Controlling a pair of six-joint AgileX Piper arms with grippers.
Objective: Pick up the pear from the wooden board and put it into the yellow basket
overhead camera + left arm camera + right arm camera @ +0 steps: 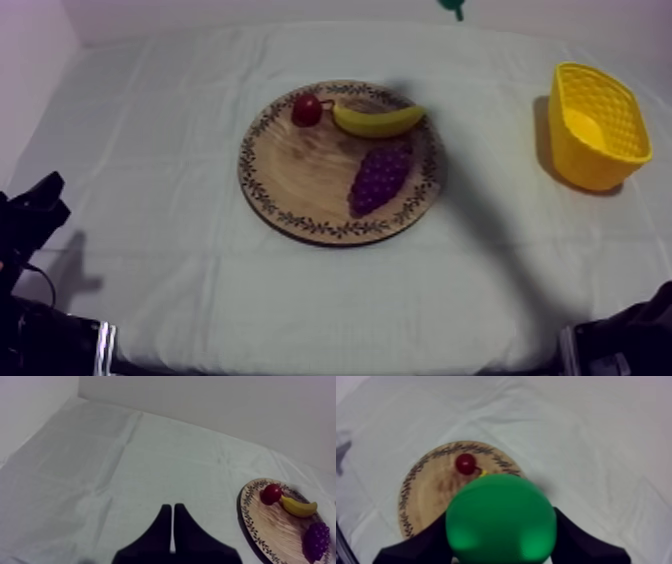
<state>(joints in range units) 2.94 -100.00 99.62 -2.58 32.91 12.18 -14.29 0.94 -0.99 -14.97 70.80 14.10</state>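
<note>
Now, the left tool (172, 507) rests closed on nothing, with the wooden board (270, 526) off to its side. The right tool (501, 526) grips the pear (501, 513) above the board. Hold tight, carry it over the yellow basket (585, 160), go low, then let go.

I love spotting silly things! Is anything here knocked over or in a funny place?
Nothing is spilled or broken. The only odd one is the pear: it is off the wooden board, held up in the right gripper above it. The banana, grapes and small red fruit lie neatly on the board.
</note>
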